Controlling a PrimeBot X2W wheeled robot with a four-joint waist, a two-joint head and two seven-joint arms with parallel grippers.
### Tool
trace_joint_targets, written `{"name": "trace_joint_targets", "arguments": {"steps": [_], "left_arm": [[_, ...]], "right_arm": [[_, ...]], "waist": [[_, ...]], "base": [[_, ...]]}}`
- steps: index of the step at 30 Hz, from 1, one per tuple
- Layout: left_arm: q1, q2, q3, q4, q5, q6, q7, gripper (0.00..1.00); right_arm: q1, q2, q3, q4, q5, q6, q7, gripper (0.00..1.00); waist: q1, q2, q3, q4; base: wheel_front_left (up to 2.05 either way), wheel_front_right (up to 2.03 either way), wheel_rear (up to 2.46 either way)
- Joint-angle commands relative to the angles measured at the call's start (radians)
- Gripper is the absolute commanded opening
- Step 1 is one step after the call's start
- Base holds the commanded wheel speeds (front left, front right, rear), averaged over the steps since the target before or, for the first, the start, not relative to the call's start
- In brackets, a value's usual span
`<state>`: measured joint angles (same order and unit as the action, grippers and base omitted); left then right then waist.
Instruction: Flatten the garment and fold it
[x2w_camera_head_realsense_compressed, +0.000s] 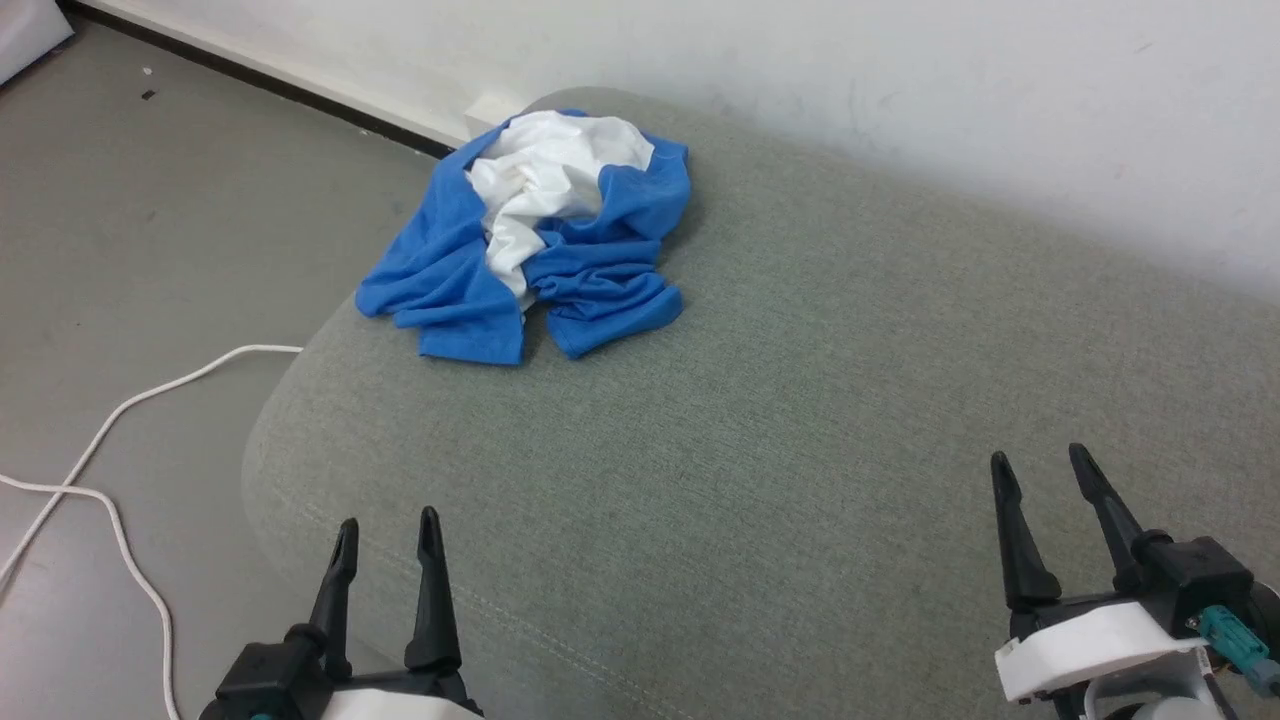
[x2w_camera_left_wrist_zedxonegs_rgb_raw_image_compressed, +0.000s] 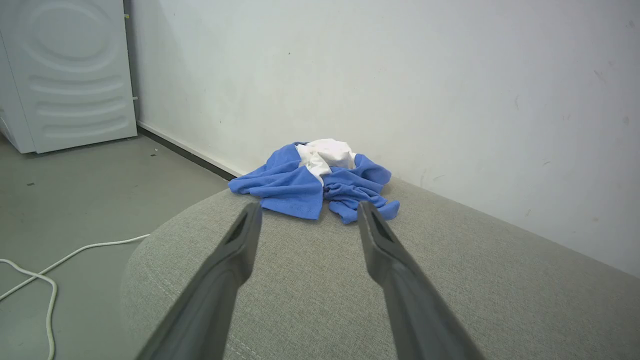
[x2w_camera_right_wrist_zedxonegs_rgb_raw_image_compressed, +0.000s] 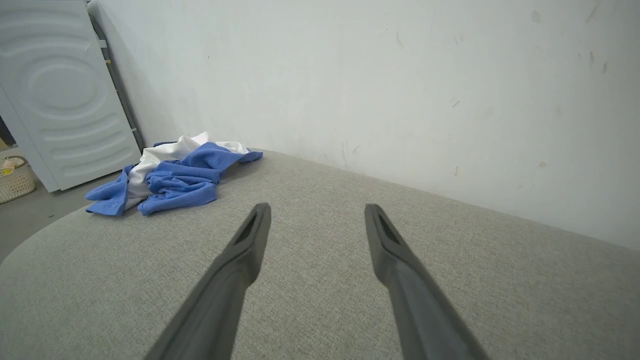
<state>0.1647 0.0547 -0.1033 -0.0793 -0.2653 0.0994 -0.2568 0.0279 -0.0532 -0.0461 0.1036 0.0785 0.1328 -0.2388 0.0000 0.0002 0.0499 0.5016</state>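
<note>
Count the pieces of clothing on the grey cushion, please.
1. The garment lies crumpled at the far left end of the cushion, near the wall; another could hide inside the heap.

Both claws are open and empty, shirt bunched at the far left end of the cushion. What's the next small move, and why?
Probably reach the left claw forward to the near blue edge of the garment. It lies crumpled on the grey cushion, well ahead of both open claws, and the left one is nearer and roughly in line with it; the right claw sits farther off.
</note>
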Motion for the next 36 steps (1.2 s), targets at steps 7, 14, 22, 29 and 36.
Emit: {"name": "trace_joint_targets", "arguments": {"steps": [7, 14, 22, 29, 36], "left_arm": [[0.005, -0.005, -0.009, -0.013, -0.018, 0.007, -0.005, 1.00], [-0.033, -0.005, -0.011, -0.081, -0.072, 0.004, -0.005, 1.00], [-0.202, 0.030, -0.036, -0.217, -0.064, 0.005, 0.079, 1.00], [-0.472, 0.098, 0.012, -0.234, -0.041, 0.037, 0.278, 1.00], [-0.719, 0.176, 0.059, -0.121, -0.061, 0.036, 0.463, 1.00]], "right_arm": [[0.001, 0.003, -0.006, -0.014, 0.002, -0.002, 0.003, 1.00], [0.024, 0.003, -0.031, -0.040, 0.010, -0.002, 0.013, 1.00], [0.034, -0.010, -0.069, -0.122, 0.007, -0.002, 0.047, 1.00], [0.013, -0.069, -0.071, -0.244, 0.030, -0.002, 0.097, 1.00], [0.001, -0.143, -0.070, -0.379, 0.071, -0.002, 0.149, 1.00]], "waist": [[0.0000, -0.0002, 0.006, -0.006], [0.0000, -0.0002, 0.018, -0.010], [0.0000, -0.0002, 0.069, -0.030], [0.0000, -0.0002, 0.167, -0.063], [0.0000, -0.0002, 0.283, -0.110]], "base": [[0.00, 0.00, 0.00], [0.00, 0.00, 0.00], [0.00, 0.00, 0.00], [0.00, 0.00, 0.00], [0.00, 0.00, 0.00]]}}
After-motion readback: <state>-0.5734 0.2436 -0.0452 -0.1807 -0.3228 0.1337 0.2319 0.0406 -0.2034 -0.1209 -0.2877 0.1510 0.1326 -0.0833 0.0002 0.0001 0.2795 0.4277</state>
